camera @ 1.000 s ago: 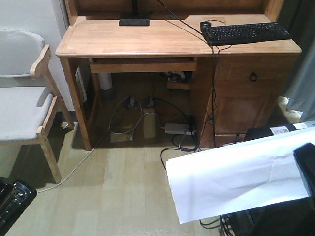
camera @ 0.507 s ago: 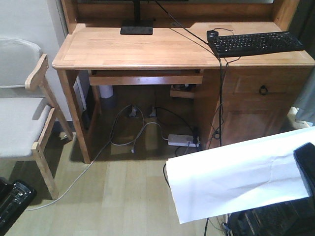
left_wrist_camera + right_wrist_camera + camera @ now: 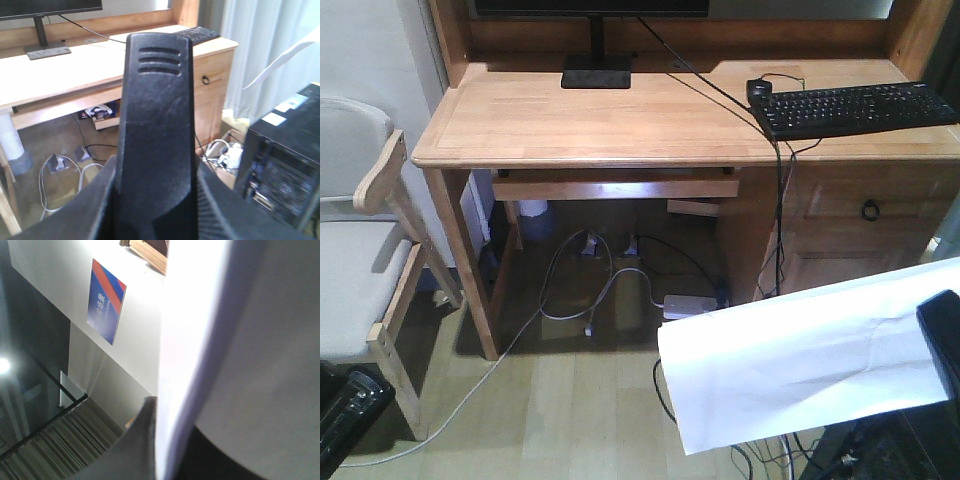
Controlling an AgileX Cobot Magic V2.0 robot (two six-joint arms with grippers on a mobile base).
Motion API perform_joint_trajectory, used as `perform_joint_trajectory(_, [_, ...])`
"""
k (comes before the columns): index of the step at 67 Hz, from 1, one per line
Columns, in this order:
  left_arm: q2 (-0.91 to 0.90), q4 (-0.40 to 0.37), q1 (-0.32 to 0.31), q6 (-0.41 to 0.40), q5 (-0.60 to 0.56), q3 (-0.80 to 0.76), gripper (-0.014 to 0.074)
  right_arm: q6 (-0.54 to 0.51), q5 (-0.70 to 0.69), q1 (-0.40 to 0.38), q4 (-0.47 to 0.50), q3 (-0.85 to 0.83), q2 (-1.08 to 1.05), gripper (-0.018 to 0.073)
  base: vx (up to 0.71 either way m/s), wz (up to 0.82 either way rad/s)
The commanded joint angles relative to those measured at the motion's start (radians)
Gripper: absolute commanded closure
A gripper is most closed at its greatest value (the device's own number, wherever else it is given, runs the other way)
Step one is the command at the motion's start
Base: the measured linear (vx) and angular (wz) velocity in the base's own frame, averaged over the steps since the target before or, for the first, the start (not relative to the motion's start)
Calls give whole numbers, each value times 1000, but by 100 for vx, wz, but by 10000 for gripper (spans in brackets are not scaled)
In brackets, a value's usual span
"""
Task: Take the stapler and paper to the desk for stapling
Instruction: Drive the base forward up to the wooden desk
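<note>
The desk (image 3: 620, 115) is a light-wood tabletop ahead of me; it also shows in the left wrist view (image 3: 60, 75). My right gripper (image 3: 942, 340) at the right edge is shut on the paper (image 3: 800, 360), a creased white sheet held out to the left above the floor. In the right wrist view the paper (image 3: 200, 340) runs edge-on through my right gripper (image 3: 170, 440). My left gripper (image 3: 157, 200) is shut on the stapler (image 3: 157, 115), whose black ribbed body stands up between the jaws. My left gripper (image 3: 345, 420) sits at the bottom left of the front view.
A black keyboard (image 3: 855, 108), a mouse (image 3: 760, 89) and a monitor stand (image 3: 595, 72) are on the desk. A chair (image 3: 360, 250) stands at the left. Cables (image 3: 610, 280) and a power strip (image 3: 690, 303) lie under the desk. A black computer case (image 3: 285, 165) stands at the right.
The view has moved closer to the desk, which now looks larger and lower in the frame. Paper and both grippers keep their places in the picture.
</note>
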Motion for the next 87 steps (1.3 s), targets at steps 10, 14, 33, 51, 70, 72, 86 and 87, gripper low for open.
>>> perform_joint_trajectory(10, [14,-22,-3,-2,-121,-30,603,-6,-63,1,17,8,2,568,17,2])
perform_joint_trajectory(14, [14,-22,-3,-2,-121,-30,603,-6,-63,1,17,8,2,568,17,4])
perform_joint_trajectory(33, [14,-22,-3,-2,-121,-30,603,-6,-63,1,17,8,2,568,17,7])
perform_joint_trajectory(51, [14,-22,-3,-2,-121,-30,603,-6,-63,1,17,8,2,568,18,9])
perform_joint_trajectory(70, [14,-22,-3,-2,-121,-30,603,-6,-63,1,17,8,2,568,19,6])
perform_joint_trajectory(72, [14,-22,-3,-2,-121,-30,603,-6,-63,1,17,8,2,568,18,3])
perform_joint_trajectory(86, [14,-22,-3,-2,-121,-30,603,-6,-63,1,17,8,2,568,17,0])
perform_joint_trajectory(87, [14,-22,-3,-2,-121,-30,603,-6,-63,1,17,8,2,568,17,-3])
